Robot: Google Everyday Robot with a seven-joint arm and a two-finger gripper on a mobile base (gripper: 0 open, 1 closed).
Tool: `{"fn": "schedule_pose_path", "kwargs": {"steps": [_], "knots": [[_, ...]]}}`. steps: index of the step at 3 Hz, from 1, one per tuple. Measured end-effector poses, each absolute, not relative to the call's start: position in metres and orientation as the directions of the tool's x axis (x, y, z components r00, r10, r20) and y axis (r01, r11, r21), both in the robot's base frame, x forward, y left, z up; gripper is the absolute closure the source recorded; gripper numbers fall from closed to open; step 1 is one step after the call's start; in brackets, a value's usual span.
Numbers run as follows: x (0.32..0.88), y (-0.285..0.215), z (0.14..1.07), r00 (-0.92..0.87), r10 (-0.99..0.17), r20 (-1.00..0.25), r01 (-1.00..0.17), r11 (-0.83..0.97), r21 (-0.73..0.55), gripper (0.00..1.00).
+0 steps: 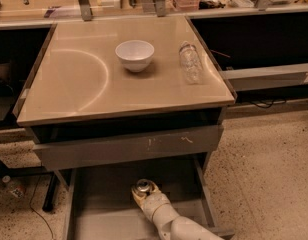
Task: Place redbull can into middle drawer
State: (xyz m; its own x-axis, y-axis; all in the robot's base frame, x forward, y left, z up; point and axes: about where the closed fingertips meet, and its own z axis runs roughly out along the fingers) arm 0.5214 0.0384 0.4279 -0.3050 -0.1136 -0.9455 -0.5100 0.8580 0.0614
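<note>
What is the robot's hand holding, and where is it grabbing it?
The gripper, down in the middle drawer, holds the redbull can by its sides.

Upright redbull can (142,185) — in gripper (144,190) — inside open middle drawer (104,209).

Pincer (145,193) gripping redbull can (143,186), inside middle drawer (104,211), btm ctr
</note>
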Motion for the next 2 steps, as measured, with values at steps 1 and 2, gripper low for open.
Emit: {"fn": "schedule_pose_path", "kwargs": {"steps": [1, 2], "knots": [[0.5214, 0.0384, 0.4279, -0.305, -0.114, -0.946, -0.510, 0.858, 0.061, 0.36], [0.5214, 0.0384, 0.4279, -0.305, -0.114, -0.946, -0.510, 0.858, 0.061, 0.12]]}}
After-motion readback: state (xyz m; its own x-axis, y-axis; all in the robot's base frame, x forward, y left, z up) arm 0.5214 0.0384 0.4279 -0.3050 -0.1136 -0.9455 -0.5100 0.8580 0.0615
